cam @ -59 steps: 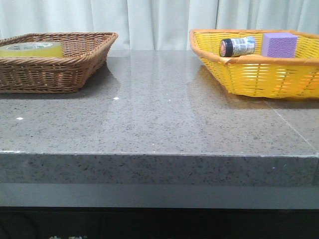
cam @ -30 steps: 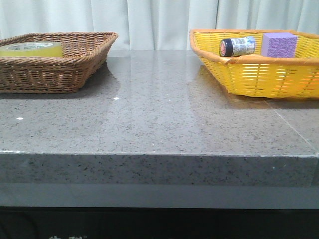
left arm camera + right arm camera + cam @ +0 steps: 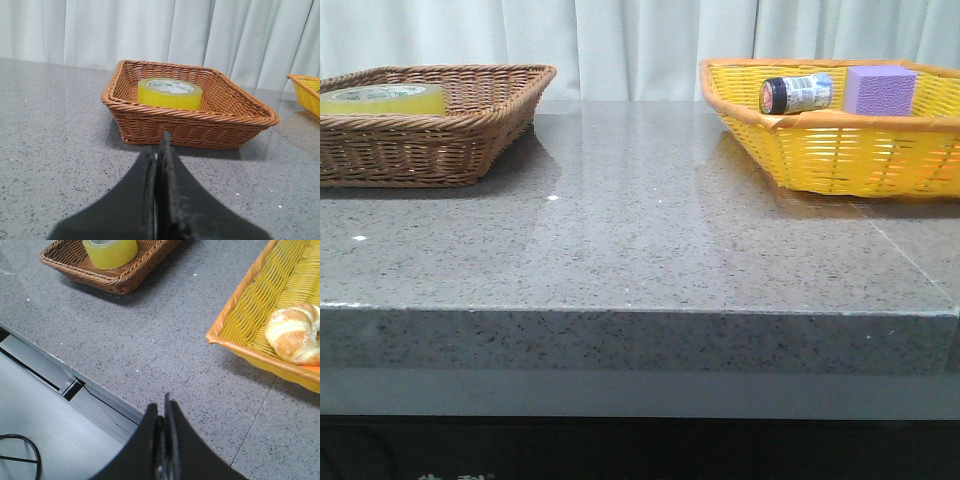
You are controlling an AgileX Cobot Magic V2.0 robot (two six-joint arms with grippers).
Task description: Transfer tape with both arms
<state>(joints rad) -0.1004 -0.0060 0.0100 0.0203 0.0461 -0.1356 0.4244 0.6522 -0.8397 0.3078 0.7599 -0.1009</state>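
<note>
I see the tape [image 3: 382,98] lying flat inside the brown wicker basket [image 3: 470,140] at the upper left of the front view, on the grey surface [image 3: 640,230]. Both my left hand [image 3: 158,150] and right hand [image 3: 165,412] have fingers pressed together, holding nothing.

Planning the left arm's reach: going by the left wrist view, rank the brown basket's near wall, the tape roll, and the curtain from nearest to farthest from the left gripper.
From the left gripper, whose fingers are closed together:
1. Brown basket, near wall, straight ahead on the grey table.
2. Tape, inside that basket, behind the near wall.
3. Curtain, beyond the table's far edge.
</note>
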